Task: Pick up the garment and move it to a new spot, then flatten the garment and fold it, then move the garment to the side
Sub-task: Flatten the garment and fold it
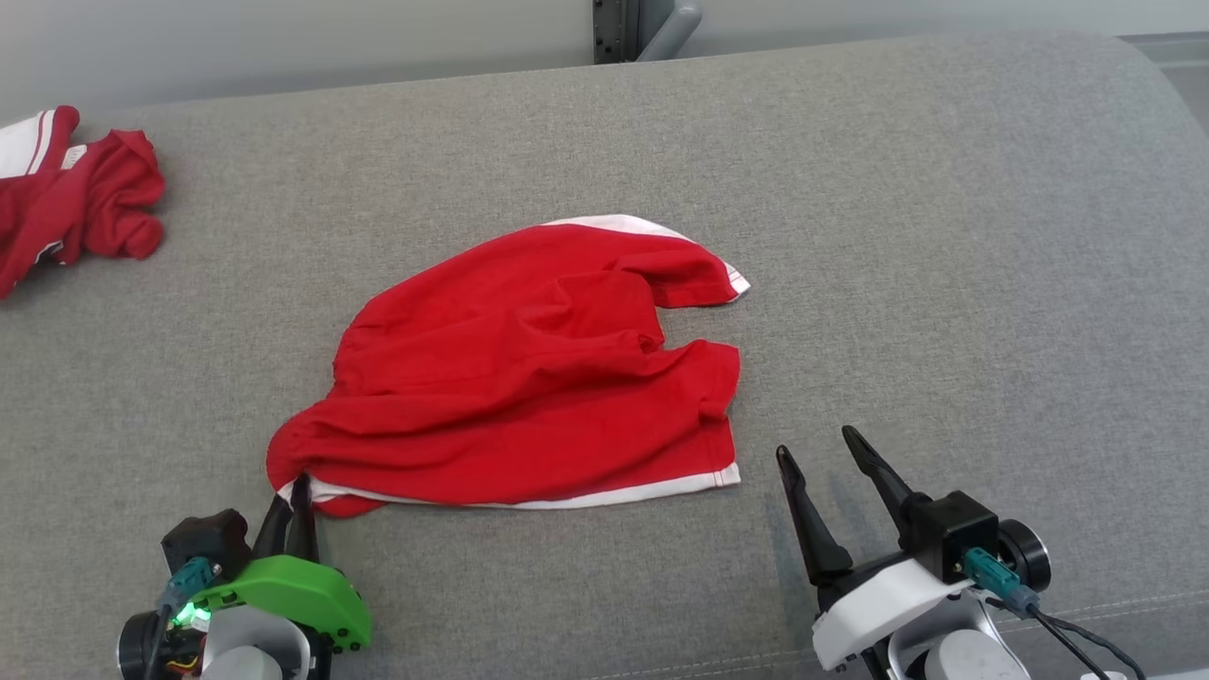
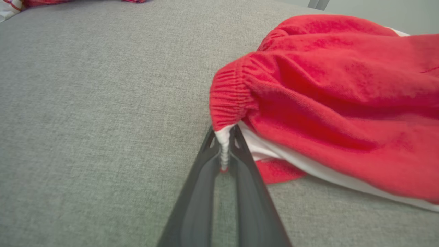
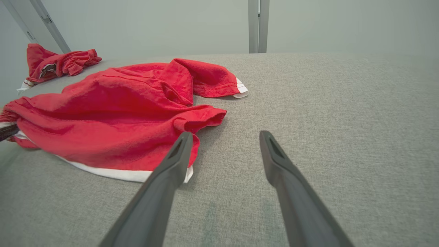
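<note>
left gripper point(image 1: 300, 484) pinches a white-trimmed corner of the red shorts point(image 1: 529, 378) at their seven o'clock; right gripper point(image 1: 814, 441), spread wide, near four o'clock.

Rumpled red garment point(image 1: 529, 378), white-trimmed

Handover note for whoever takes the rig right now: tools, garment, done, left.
Left tool: shut on the garment's near-left corner, at the white trim.
Right tool: open, holding nothing, just right of the garment's near-right corner.
Garment: rumpled mid-cushion, one leg folded over itself. A red heap lies far left, apart from it.
Done: one corner gripped; whether the first move is done, I cannot tell.
Left: flatten, fold, move aside. Probably grip the right corner next and pull it flat.
</note>
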Controlling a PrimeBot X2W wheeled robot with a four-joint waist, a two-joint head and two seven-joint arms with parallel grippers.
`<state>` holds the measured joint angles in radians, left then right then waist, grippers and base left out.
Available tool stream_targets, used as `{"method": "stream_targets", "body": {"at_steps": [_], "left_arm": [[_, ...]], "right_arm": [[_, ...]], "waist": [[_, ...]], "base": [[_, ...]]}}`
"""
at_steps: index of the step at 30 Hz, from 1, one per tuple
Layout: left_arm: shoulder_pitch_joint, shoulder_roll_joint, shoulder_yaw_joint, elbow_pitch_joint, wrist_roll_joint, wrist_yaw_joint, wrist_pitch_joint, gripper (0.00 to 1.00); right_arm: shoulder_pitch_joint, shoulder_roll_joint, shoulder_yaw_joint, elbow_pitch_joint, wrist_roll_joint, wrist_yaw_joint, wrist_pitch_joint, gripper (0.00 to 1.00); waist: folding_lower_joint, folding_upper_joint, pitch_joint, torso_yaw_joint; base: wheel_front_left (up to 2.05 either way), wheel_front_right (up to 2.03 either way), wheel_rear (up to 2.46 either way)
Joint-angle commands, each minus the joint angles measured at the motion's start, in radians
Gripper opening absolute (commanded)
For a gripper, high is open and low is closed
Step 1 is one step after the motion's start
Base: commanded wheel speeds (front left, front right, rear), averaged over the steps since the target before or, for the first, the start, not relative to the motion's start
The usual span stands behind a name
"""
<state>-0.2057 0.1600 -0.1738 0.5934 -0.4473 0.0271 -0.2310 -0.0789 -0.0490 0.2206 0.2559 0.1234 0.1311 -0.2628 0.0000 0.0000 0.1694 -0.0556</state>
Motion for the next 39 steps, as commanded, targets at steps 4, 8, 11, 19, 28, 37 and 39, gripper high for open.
{"method": "stream_targets", "body": {"at_steps": [4, 8, 11, 19, 28, 37, 39], "left_arm": [[-0.039, 0.004, 0.005, 0.033, 0.008, -0.006, -0.020, 0.94], [-0.024, 0.005, 0.025, 0.019, 0.013, -0.010, -0.033, 1.00], [0.003, -0.005, 0.049, -0.028, 0.025, -0.005, -0.034, 1.00], [0.092, -0.058, 0.087, -0.141, 0.073, -0.027, -0.034, 1.00], [0.074, -0.092, 0.086, -0.136, 0.108, -0.051, -0.034, 1.00], [0.063, -0.101, 0.091, -0.124, 0.123, -0.064, -0.034, 1.00], [0.060, -0.104, 0.092, -0.118, 0.126, -0.071, -0.034, 1.00]], "right_arm": [[-0.012, -0.002, 0.014, 0.012, 0.010, -0.001, -0.004, 1.00], [-0.007, -0.002, 0.022, 0.022, 0.012, -0.001, -0.004, 1.00], [0.001, -0.002, 0.023, 0.030, 0.010, -0.001, -0.004, 1.00], [-0.002, -0.002, 0.042, 0.090, -0.010, -0.001, -0.004, 1.00], [-0.056, -0.003, 0.070, 0.191, -0.070, -0.001, -0.004, 1.00], [-0.090, -0.003, 0.073, 0.249, -0.079, -0.001, -0.004, 0.85], [-0.099, -0.003, 0.080, 0.265, -0.082, -0.001, -0.004, 0.82]], "waist": [[0.0000, 0.0000, 0.007, -0.004], [0.0000, 0.0000, 0.003, 0.003], [0.0000, 0.0000, -0.002, 0.015], [0.0000, 0.0000, -0.009, 0.076], [0.0000, 0.0000, 0.015, 0.124], [0.0000, 0.0000, 0.030, 0.139], [0.0000, 0.0000, 0.034, 0.139]], "base": [[0.00, 0.00, 0.00], [0.00, 0.00, 0.00], [0.00, 0.00, 0.00], [0.00, 0.00, 0.00], [0.00, 0.00, 0.00], [0.00, 0.00, 0.00], [0.00, 0.00, 0.00]]}}
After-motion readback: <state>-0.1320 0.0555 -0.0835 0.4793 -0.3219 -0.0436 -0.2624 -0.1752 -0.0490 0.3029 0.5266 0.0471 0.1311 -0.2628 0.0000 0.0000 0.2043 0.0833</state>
